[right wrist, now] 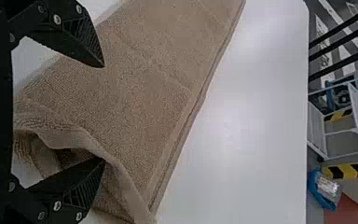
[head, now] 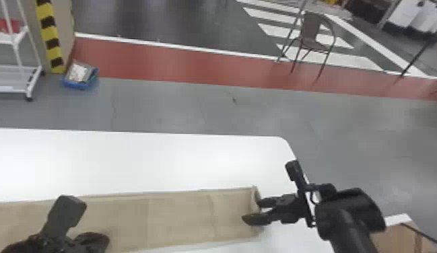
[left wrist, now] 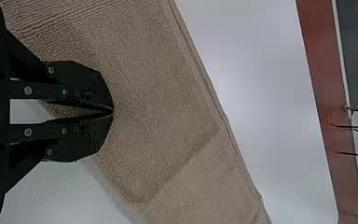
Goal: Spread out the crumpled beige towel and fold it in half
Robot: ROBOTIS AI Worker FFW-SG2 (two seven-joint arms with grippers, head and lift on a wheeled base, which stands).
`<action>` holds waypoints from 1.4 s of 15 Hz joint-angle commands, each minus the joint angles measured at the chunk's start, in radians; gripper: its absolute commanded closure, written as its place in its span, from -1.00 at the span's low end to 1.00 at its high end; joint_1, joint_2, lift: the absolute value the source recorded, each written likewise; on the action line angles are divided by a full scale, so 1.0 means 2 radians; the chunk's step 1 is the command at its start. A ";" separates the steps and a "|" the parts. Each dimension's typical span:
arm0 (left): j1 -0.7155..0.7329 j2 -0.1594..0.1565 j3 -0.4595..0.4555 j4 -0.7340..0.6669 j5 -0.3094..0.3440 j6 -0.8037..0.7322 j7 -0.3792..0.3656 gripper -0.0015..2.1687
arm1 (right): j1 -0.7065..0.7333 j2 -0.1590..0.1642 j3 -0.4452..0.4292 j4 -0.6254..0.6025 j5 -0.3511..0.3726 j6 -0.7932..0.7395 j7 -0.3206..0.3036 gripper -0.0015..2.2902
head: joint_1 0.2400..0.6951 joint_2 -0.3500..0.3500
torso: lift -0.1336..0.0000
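Beneath the left gripper [head: 93,240], fingertips together, lies the beige towel [head: 180,217].
At the right gripper [head: 251,211], fingers wide, the towel's end curls against one.

**One towel [head: 180,215], one table [head: 143,161]**

At the table, one left gripper [head: 93,240] and one right gripper [head: 253,212], two in all. Two fingers [right wrist: 81,42] on each, making four. Out on the floor [head: 177,107], one brown chair [head: 310,28], one white rack [head: 12,89], one blue bin [head: 80,84] and one column [head: 49,35] with yellow and black stripes. Across the floor, one red band [head: 194,65]. On the rack, something red [head: 7,25], too blurred to count.
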 commanded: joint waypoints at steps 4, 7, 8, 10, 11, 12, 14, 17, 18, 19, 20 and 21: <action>-0.005 0.000 -0.005 0.000 -0.013 0.012 0.000 -0.08 | -0.021 0.002 0.044 -0.001 0.043 0.076 0.025 -0.82 | 1.00 -0.86 | 1.00; -0.005 0.000 -0.006 0.001 -0.018 0.012 0.002 -0.08 | -0.025 0.001 0.044 -0.005 0.057 0.099 0.025 -0.82 | 1.00 -0.85 | 1.00; -0.005 -0.001 -0.007 0.002 -0.021 0.012 0.002 -0.08 | -0.028 0.000 0.045 -0.005 0.061 0.111 0.025 -0.82 | 1.00 -0.85 | 1.00; -0.005 -0.002 -0.007 0.003 -0.023 0.012 0.006 -0.08 | -0.029 -0.001 0.046 -0.014 0.067 0.131 0.025 -0.82 | 1.00 -0.87 | 1.00; -0.005 -0.002 -0.007 0.003 -0.023 0.012 0.007 -0.08 | -0.028 0.001 0.050 -0.030 0.069 0.142 0.025 -0.82 | 1.00 -0.87 | 1.00; -0.005 -0.002 -0.008 0.003 -0.023 0.012 0.007 -0.08 | -0.028 0.001 0.054 -0.033 0.072 0.153 0.025 -0.81 | 1.00 -0.88 | 1.00; -0.005 -0.002 -0.008 0.003 -0.024 0.015 0.008 -0.08 | -0.028 0.001 0.063 -0.043 0.088 0.160 0.025 -0.75 | 1.00 -0.87 | 1.00; -0.005 -0.001 -0.004 0.001 -0.026 0.020 0.007 -0.08 | -0.038 -0.008 0.090 -0.045 0.123 0.143 0.025 -0.75 | 1.00 -0.87 | 1.00; -0.005 -0.001 -0.004 0.003 -0.026 0.020 0.007 -0.08 | -0.040 -0.005 0.098 -0.044 0.146 0.108 0.025 -0.75 | 1.00 -0.88 | 1.00; -0.005 -0.001 -0.005 0.003 -0.026 0.018 0.008 -0.08 | -0.046 -0.004 0.111 -0.035 0.166 0.090 0.025 -0.75 | 1.00 -0.88 | 1.00; -0.006 -0.002 -0.006 0.003 -0.026 0.020 0.008 -0.08 | -0.052 -0.004 0.127 -0.022 0.180 0.070 0.025 -0.75 | 1.00 -0.87 | 1.00; -0.006 -0.002 -0.007 0.003 -0.026 0.020 0.008 -0.08 | -0.057 -0.004 0.146 -0.014 0.189 0.070 0.025 -0.75 | 1.00 -0.86 | 1.00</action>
